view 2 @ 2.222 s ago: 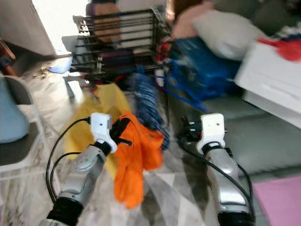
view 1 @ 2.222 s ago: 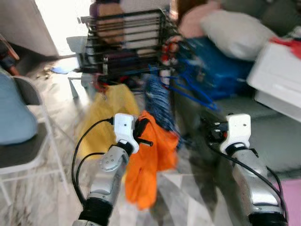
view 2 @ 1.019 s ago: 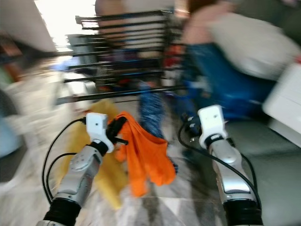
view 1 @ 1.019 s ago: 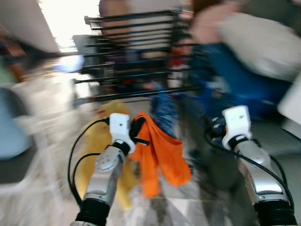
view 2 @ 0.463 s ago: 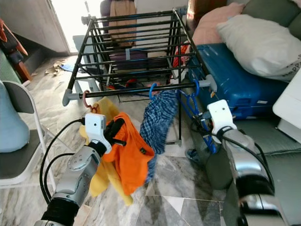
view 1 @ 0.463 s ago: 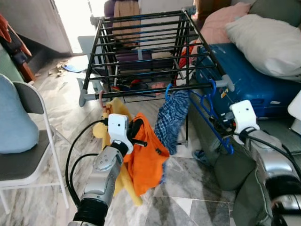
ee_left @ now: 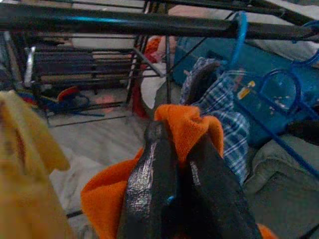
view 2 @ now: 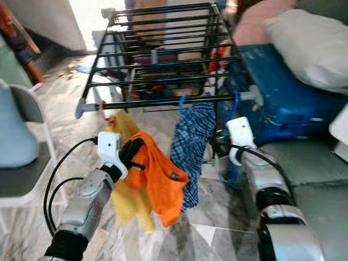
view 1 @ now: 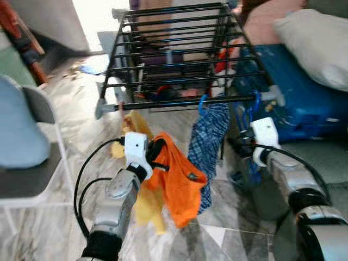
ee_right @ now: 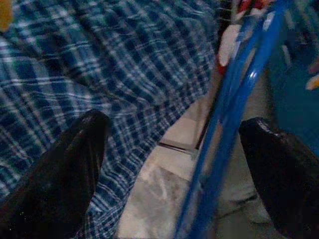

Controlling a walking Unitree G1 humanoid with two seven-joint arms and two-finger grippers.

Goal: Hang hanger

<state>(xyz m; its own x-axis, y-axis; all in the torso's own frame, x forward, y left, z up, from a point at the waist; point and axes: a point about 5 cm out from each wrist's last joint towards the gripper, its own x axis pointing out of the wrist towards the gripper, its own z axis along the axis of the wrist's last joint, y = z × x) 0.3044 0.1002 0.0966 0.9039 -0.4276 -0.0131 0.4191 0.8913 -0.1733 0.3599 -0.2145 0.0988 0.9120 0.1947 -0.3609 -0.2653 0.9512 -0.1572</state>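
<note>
Orange cloth hangs from the left pincer, whose two black fingers are pressed together on a fold at the top of the garment. A sliver of blue shows between the fingers in the left wrist view, but I cannot tell whether it is a hanger. The cloth drapes down and toward the robot's right from the grip, its long axis roughly vertical, below and in front of the nearest bar of a black drying rack.

On that front bar a blue-and-white checked garment hangs from a light blue hook, just beside the orange cloth on its right. A yellow garment hangs from a reddish hook at the left end of the same bar, behind the left arm.

The right pincer has its fingers spread wide apart, holding nothing. Between them, in the right wrist view, run the thin rods of a blue hanger, steeply slanted, with the checked garment just beyond. In the head views this hanger hangs from the right end of the front bar, long axis hanging downward, just above the right arm's white wrist.

A dark blue suitcase lies to the right of the rack with a pale pillow on it. A chair with a light blue cushion stands at the left on the marble floor.
</note>
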